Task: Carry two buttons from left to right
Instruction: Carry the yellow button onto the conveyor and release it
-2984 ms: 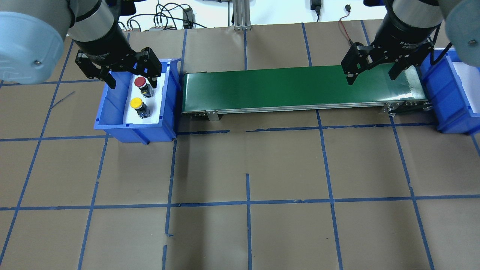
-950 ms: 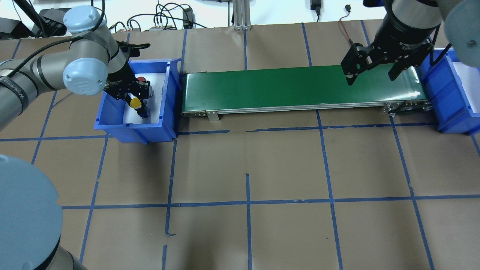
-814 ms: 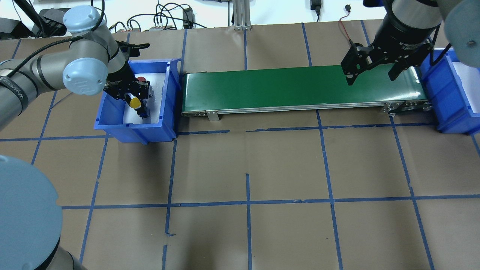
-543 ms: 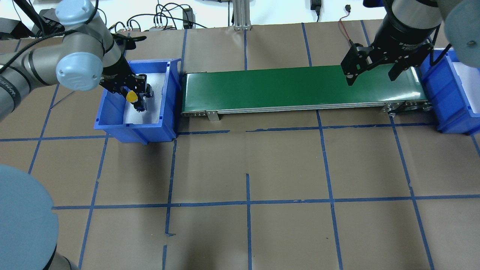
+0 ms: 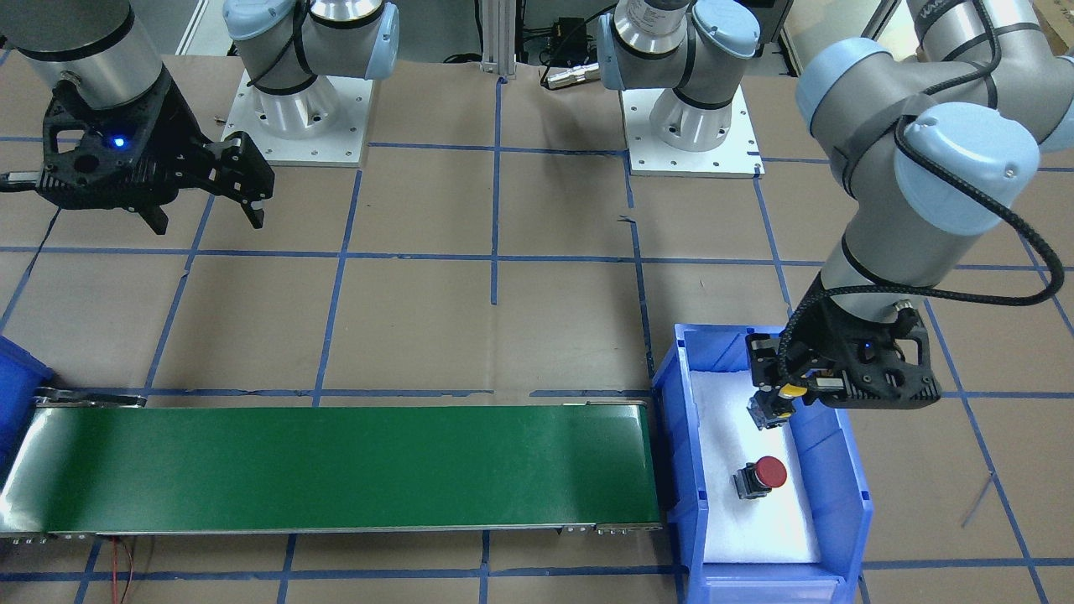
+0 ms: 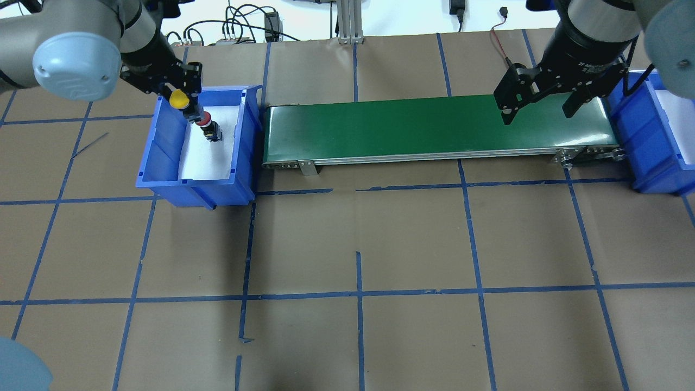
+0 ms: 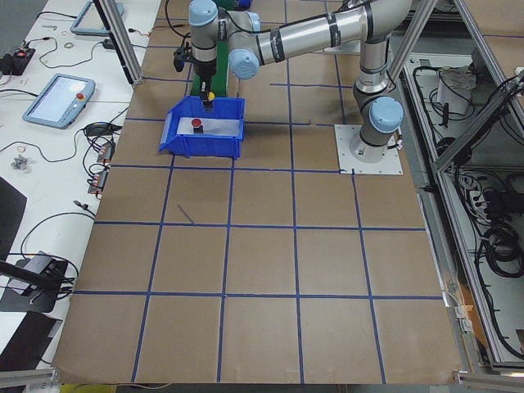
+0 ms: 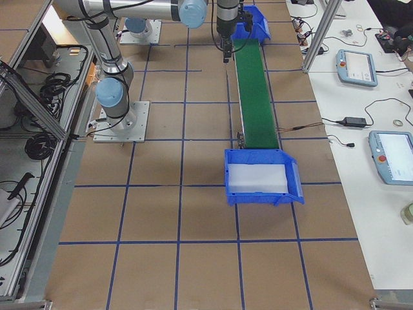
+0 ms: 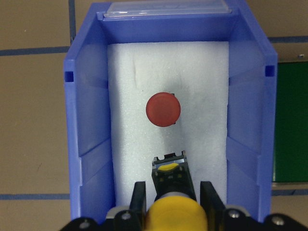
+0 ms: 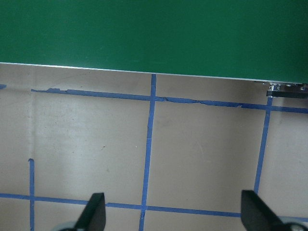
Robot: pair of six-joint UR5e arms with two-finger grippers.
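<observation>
Yellow button [image 6: 179, 99], clamped cap-up in the left gripper [image 6: 181, 98] above the bin [image 6: 162, 144], has the green belt [image 6: 434, 125] to its right, at whose far end the right gripper [image 6: 537, 114] hangs open.

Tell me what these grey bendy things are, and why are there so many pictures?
They are two robot arms bolted to a brown table. Each ends in a claw with two fingers. Several cameras took pictures at once: one above, one facing the robot, one at each table end, one on each wrist. On the table lies a green belt between a left bin and a right bin, both blue. The left claw pinches the yellow button above the left bin. The red button sits on white foam in that bin. The right claw is open and empty, over the bare table beside the belt.
</observation>
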